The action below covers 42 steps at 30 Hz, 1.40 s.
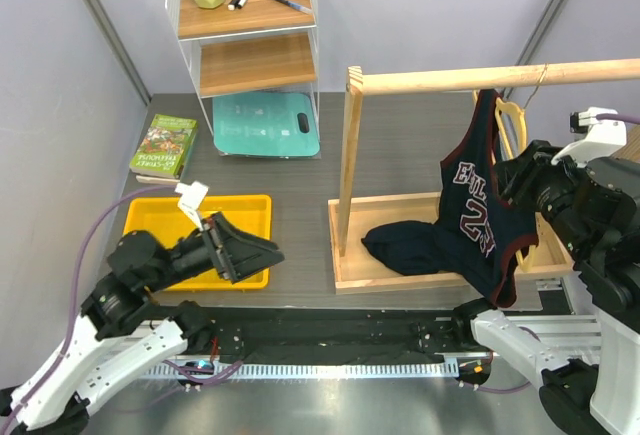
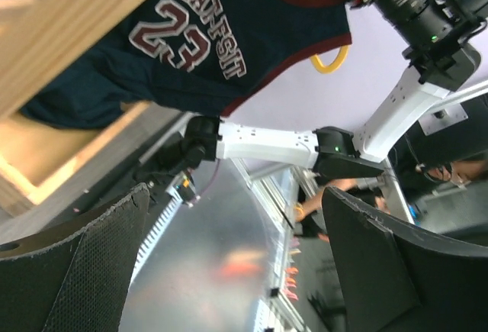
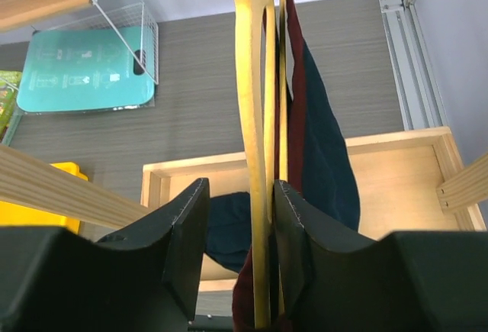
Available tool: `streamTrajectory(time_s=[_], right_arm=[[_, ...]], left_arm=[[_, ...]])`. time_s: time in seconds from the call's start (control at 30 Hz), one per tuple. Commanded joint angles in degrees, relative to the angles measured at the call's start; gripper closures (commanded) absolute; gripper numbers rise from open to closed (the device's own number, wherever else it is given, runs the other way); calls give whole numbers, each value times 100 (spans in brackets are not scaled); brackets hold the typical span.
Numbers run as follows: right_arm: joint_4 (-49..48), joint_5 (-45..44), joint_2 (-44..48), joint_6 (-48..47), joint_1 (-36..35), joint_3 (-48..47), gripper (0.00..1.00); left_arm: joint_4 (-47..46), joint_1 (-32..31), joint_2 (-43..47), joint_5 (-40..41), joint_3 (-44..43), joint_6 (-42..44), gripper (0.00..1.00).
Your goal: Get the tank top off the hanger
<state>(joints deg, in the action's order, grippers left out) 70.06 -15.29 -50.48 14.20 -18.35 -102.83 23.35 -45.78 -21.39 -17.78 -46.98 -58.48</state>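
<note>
The navy tank top [image 1: 478, 205] with red trim and the number 23 hangs on a thin yellow hanger [image 1: 512, 120] hooked over the wooden rail [image 1: 470, 78]. My right gripper [image 1: 522, 175] sits at the jersey's upper right side. In the right wrist view its jaws [image 3: 241, 187] straddle the hanger [image 3: 252, 118]. The right finger touches the yellow plastic and the red-trimmed cloth [image 3: 324, 141]; a gap remains on the left side. My left gripper [image 1: 262, 248] hovers wide open over the yellow tray and holds nothing. It [image 2: 235, 195] looks across at the jersey [image 2: 229, 34].
The rail stands on a wooden base tray [image 1: 348, 265] holding a dark bundle of cloth [image 1: 400, 245]. A yellow tray [image 1: 250, 205] lies at the left. A book [image 1: 165, 145], a teal board [image 1: 265, 123] and a wire shelf [image 1: 250, 25] with markers stand behind.
</note>
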Motion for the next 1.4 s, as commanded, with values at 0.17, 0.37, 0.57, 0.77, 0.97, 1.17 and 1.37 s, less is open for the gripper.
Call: streamTrajectory(time_s=[0.17, 0.37, 0.57, 0.77, 0.97, 1.17, 1.37], right_arm=[[-678, -26, -111, 215, -28, -18, 62], [-801, 79, -155, 303, -28, 69, 75], [-1003, 254, -76, 400, -28, 386, 85], [-1284, 404, -15, 408, -28, 413, 97], [-1276, 439, -24, 417, -28, -26, 99], [-1153, 457, 152, 426, -20, -325, 99], [-881, 641, 135, 409, -20, -440, 99]], left_arm=[[-1393, -106, -1175, -1158, 136, -471, 9], [-1623, -1001, -1482, -675, -39, -200, 11], [-1632, -2846, -2123, 730, -434, 660, 17], [-1632, -3912, -2932, 1602, -988, 1154, 18], [-1641, -4097, -3223, 1725, -1103, 1163, 18], [-1641, -4114, -3100, 1998, -1111, 1225, 18], [-1623, -4114, -3196, 2015, -1234, 1242, 18]])
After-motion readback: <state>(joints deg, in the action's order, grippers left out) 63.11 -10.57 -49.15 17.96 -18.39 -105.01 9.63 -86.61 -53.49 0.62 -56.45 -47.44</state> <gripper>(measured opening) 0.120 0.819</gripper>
